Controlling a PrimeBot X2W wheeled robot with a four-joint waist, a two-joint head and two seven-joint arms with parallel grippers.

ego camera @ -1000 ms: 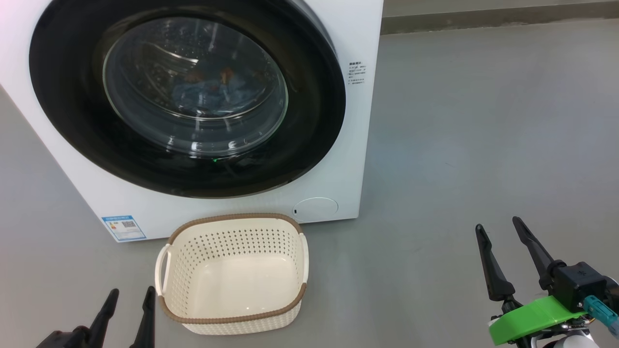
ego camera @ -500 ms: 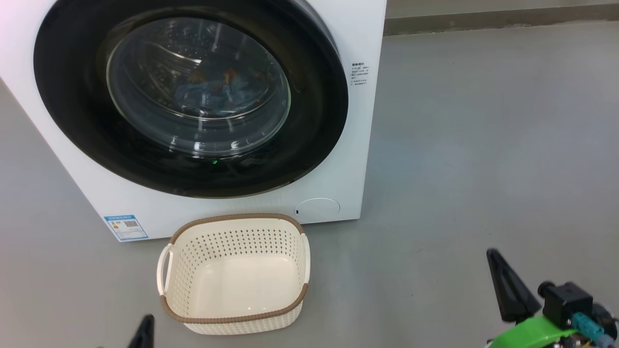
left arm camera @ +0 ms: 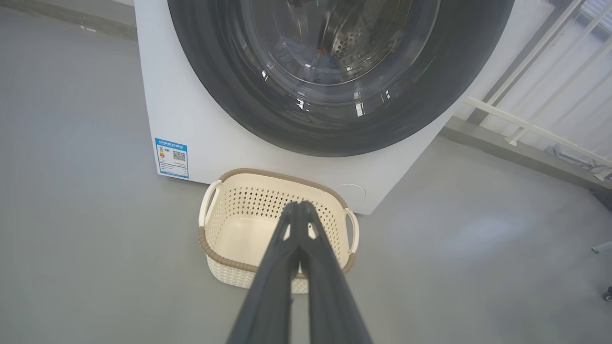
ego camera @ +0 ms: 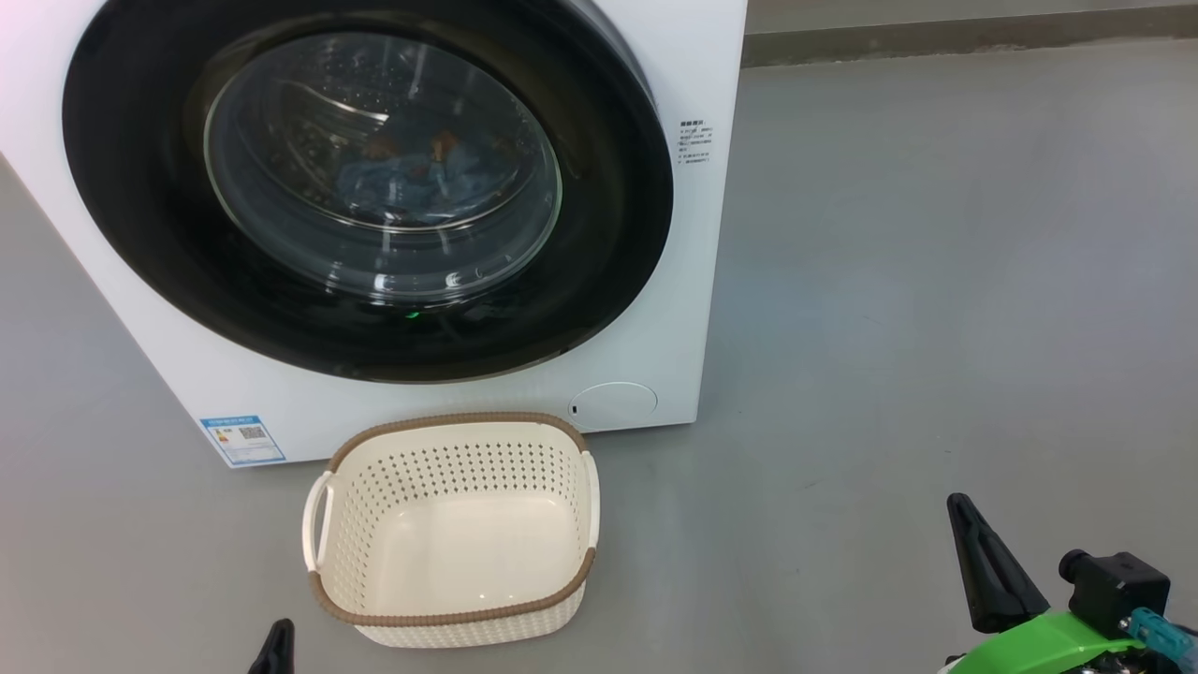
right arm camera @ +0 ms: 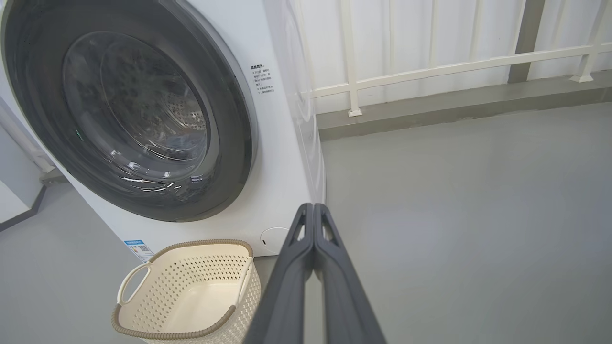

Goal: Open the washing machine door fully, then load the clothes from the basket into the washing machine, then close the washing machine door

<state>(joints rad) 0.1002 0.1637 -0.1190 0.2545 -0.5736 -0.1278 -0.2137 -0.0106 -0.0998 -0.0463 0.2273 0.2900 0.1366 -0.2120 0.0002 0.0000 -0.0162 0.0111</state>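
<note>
Two claws, left claw (left arm camera: 300, 206) at seven o'clock and right claw (right arm camera: 313, 208) at five, are pressed together on nothing and hang low, seemingly since the work looks done: clothes (ego camera: 412, 183) lie behind the closed door (ego camera: 608, 243) at twelve, basket (ego camera: 449, 461) empty at six.

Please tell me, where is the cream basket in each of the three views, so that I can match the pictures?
Head view: the basket is at the bottom, left of centre, before the washing machine.
Left wrist view: just below the middle, partly behind the left gripper.
Right wrist view: lower left corner.
Shared landmark: the blue label sticker on the machine, beside the basket.
</note>
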